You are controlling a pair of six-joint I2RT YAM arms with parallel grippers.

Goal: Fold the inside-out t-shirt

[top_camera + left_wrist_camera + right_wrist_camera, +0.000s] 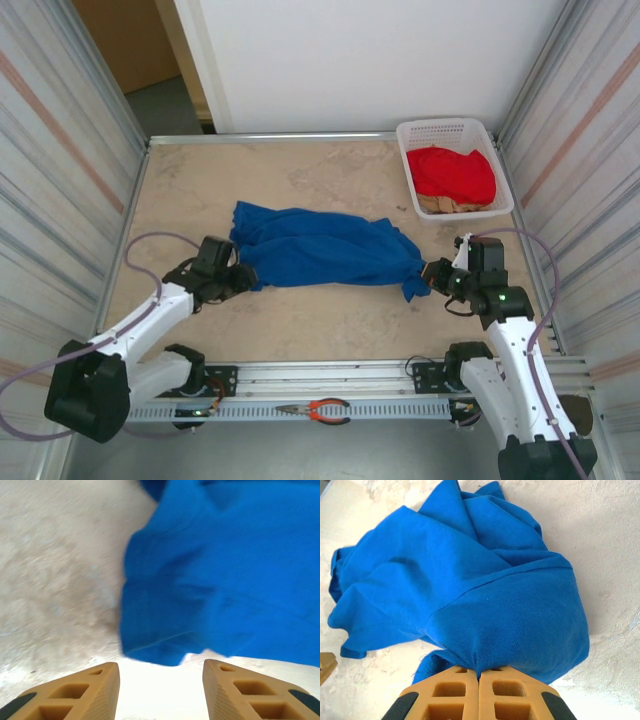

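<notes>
The royal-blue t-shirt (pixel 320 248) lies bunched in a long band across the middle of the table. No white lettering shows. My right gripper (pixel 437 274) is shut on the shirt's right end, and in the right wrist view the blue cloth (pixel 490 605) is pinched between the closed tan fingers (pixel 455 692). My left gripper (pixel 241 277) stands open at the shirt's left end. In the left wrist view the shirt's edge (pixel 165 652) lies just beyond the spread fingertips (pixel 97 677), with bare table between them.
A white basket (pixel 405 140) at the back right holds a red garment (pixel 455 172) over a tan cloth (pixel 445 204). Red-handled pliers (pixel 318 409) lie on the front rail. Metal walls close in both sides.
</notes>
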